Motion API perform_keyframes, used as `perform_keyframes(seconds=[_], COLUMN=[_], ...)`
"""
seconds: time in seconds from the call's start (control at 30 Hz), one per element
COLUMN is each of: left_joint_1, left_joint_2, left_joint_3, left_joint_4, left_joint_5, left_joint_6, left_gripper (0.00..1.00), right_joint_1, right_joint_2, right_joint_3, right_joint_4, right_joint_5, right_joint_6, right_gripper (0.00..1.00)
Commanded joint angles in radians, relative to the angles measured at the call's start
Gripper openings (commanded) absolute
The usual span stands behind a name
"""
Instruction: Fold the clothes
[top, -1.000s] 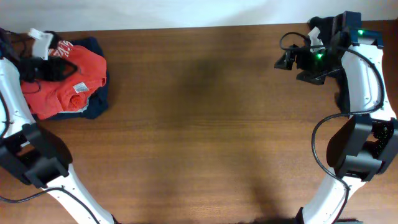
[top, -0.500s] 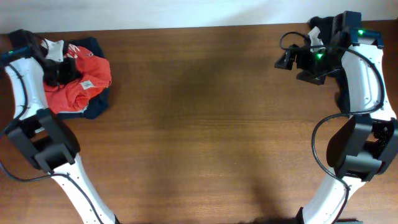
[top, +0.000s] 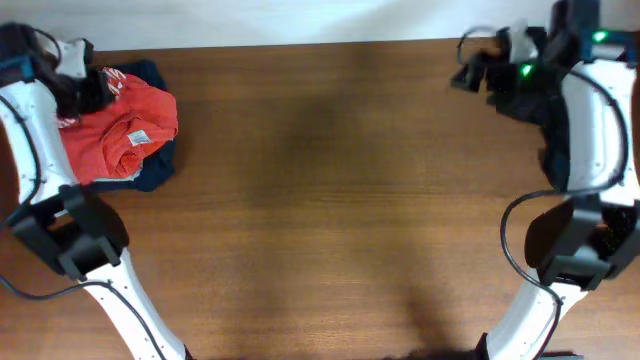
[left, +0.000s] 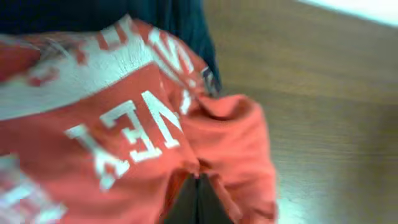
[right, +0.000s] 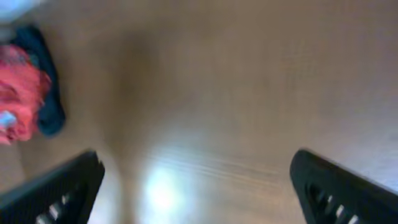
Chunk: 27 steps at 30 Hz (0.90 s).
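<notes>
At the far-left corner of the desk (top: 330, 210), a red shirt (top: 120, 140) is being seen crumpled in a heap. It is lying on top of a dark blue garment (top: 158, 172), whose edges are showing on the far and near-right sides. No clean long axis is being shown by the heap; it is running only slightly longer from far edge to near edge.

Left gripper (top: 90, 92) is being held at the far-left end of the heap, touching it. In the left wrist view its fingers (left: 183, 202) are being shown pressed together. Red cloth is being gathered into a pucker right at their tips, so a pinch on the shirt is being judged likely. White lettering is being shown just beyond the tips.

Right gripper (top: 468, 78) is being held at the far-right corner, well apart from the clothes. Its fingers (right: 59, 190) are being kept spread wide, with only bare desk between them.

Left arm is being noted as much the nearer. The bulk of the shirt is lying from the left fingertips toward the desk's middle and near edge. Spreading it out is therefore being judged to call for a pull that way. No fold is being shown yet.
</notes>
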Motion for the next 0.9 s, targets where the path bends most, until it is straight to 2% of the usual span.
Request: perform_keyframes(seconds=[0.0, 0.07, 0.2, 0.23, 0.4, 0.57, 0.77, 0.8, 0.87], left_joint_1=[0.007, 0.000, -0.029, -0.048, -0.135, -0.256, -0.328, -0.341, -0.354], left_joint_2=[-0.147, -0.222, -0.300, -0.325, -0.383, -0.403, -0.402, -0.402, -0.402], left_joint_3=[0.085, 0.091, 0.090, 0.091, 0.091, 0.091, 0.090, 0.090, 0.090], left_joint_4=[-0.051, -0.088, -0.117, -0.124, -0.154, -0.201, -0.217, -0.220, -0.220], left_joint_5=[0.002, 0.010, 0.013, 0.013, 0.014, 0.011, 0.013, 0.012, 0.012], left_joint_6=[-0.009, -0.008, -0.008, -0.008, 0.007, 0.088, 0.093, 0.093, 0.093], left_gripper=[0.01, 0.06, 0.11, 0.15, 0.36, 0.64, 0.70, 0.99, 0.99], right_joint_1=[0.008, 0.008, 0.009, 0.009, 0.008, 0.008, 0.009, 0.009, 0.009], right_joint_2=[-0.016, -0.016, -0.016, -0.021, -0.101, -0.200, -0.248, -0.248, -0.245], right_joint_3=[0.241, 0.465, 0.686, 0.740, 0.780, 0.780, 0.780, 0.779, 0.777], right_joint_4=[-0.089, -0.240, -0.381, -0.385, -0.384, -0.384, -0.384, -0.384, -0.384], right_joint_5=[0.044, 0.152, 0.265, 0.283, 0.283, 0.279, 0.276, 0.276, 0.276], right_joint_6=[-0.022, -0.021, -0.021, -0.021, -0.021, -0.020, -0.017, -0.017, -0.017], right_gripper=[0.98, 0.98, 0.98, 0.98, 0.98, 0.99, 0.98, 0.98, 0.98])
